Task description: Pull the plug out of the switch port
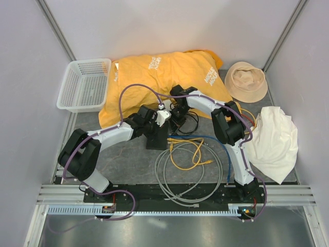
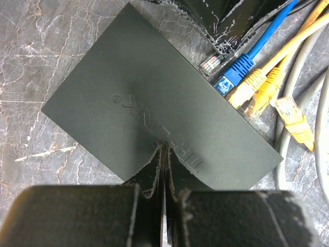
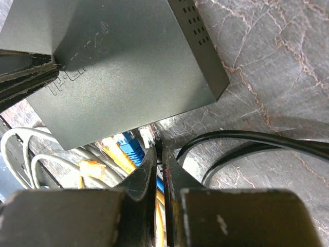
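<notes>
The left hand (image 2: 163, 154), fingers pressed together, rests tip-down on top of the black switch (image 2: 128, 77) on the tabletop (image 2: 41, 41), while the right hand (image 3: 158, 146), nearly closed, meets the clear plug (image 3: 148, 135) at the port side, grip unclear.

Bright even light, soft shadows, top view sharp, wrist-view foregrounds dark, blurred

Left arm (image 1: 113, 136) and right arm (image 1: 240, 154) are showing white link shells between bulky black joint housings. A purple cable (image 1: 136, 85) is running along each arm, looping at centre frame. Left gripper (image 2: 163, 149) and right gripper (image 3: 158, 148) are wearing black finger pads (image 2: 149, 175), fraying and whitening along their inner edges.
</notes>
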